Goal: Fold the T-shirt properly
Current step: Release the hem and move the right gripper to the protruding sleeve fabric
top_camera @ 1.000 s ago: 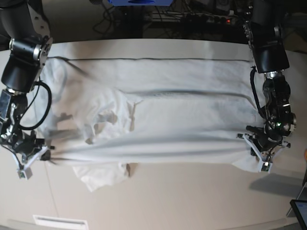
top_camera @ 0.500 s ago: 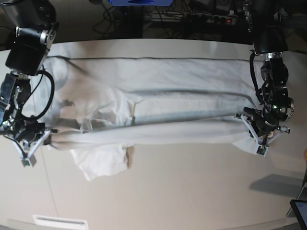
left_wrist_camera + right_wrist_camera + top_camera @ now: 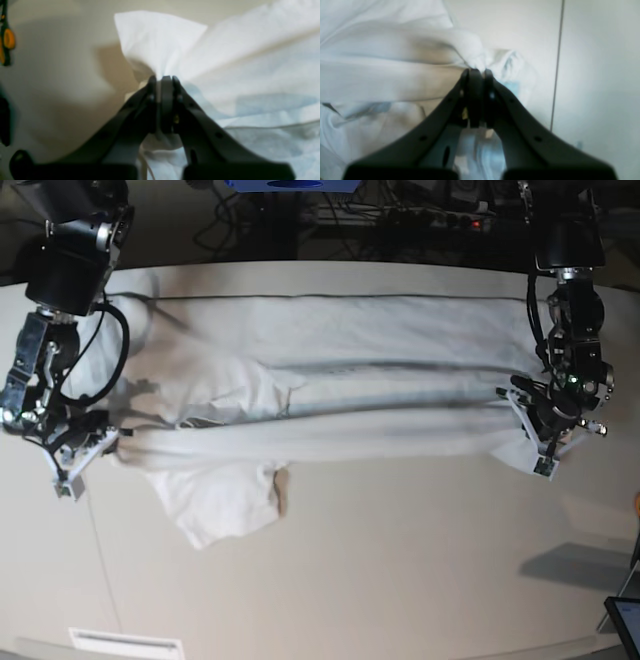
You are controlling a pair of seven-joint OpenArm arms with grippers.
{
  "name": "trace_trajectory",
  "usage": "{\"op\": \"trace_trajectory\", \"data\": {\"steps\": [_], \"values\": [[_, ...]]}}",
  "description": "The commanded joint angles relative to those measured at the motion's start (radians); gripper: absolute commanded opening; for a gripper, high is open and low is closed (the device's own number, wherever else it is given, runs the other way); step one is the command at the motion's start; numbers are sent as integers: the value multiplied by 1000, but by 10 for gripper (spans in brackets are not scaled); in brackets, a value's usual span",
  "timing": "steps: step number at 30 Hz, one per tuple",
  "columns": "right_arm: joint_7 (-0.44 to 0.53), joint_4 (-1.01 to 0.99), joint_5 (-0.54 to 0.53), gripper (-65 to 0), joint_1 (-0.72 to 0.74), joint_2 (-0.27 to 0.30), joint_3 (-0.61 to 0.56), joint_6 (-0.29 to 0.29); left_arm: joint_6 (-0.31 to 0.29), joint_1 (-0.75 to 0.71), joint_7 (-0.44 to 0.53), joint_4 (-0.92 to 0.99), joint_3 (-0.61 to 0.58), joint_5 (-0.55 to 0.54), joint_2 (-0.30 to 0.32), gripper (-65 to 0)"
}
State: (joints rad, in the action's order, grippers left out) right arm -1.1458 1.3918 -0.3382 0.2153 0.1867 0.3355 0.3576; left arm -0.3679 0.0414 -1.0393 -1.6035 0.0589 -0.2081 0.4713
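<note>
At the left of the base frame the right gripper is pinching one end of the T-shirt, and at the right the left gripper is clamping the other; both are carrying the near hem farther up than a second ago, so the lengthwise fold is progressing. The shirt is lying across the table; cables are cluttering the dark background.

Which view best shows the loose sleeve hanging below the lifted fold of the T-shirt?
The base view: the sleeve hangs down from the raised edge of the T-shirt. The wrist views show only bunched cloth pinched by the left gripper and the right gripper.
</note>
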Motion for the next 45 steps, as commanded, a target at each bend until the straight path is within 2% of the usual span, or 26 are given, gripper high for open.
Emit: {"op": "trace_trajectory", "data": {"steps": [1, 10, 15, 28, 33, 35, 37, 40, 43, 45], "values": [[17, 19, 6, -643, 13, 21, 4, -12, 16, 10, 3, -13, 12, 26, 37, -650], [28, 19, 9, -643, -11, 23, 3, -12, 16, -50, 9, 6, 3, 26, 51, -650], [39, 14, 11, -643, -34, 23, 3, -12, 16, -54, 11, 53, -64, 28, 56, -650], [33, 19, 11, -625, -46, 24, 4, -12, 16, -51, 7, 45, -60, 28, 71, -648], [10, 25, 9, -524, -46, 23, 4, -12, 16, -53, 4, 45, -60, 26, 108, -633], [8, 62, 9, -477, -46, 23, 4, -12, 16, -51, 4, 45, -58, 26, 122, -573], [-9, 100, 9, -435, -46, 21, 4, -12, 16, -50, 4, 45, -58, 22, 134, -484], [-44, 174, 9, -335, -46, 21, 6, -12, 16, -48, 4, 44, -57, 19, 146, -351], [-75, 225, 9, -222, -46, 21, 6, -19, 16, -48, 4, 15, -57, 19, 146, -297], [-86, 237, 9, -160, -46, 20, 6, -59, 16, -48, 3, -7, -57, 19, 146, -294]]}}
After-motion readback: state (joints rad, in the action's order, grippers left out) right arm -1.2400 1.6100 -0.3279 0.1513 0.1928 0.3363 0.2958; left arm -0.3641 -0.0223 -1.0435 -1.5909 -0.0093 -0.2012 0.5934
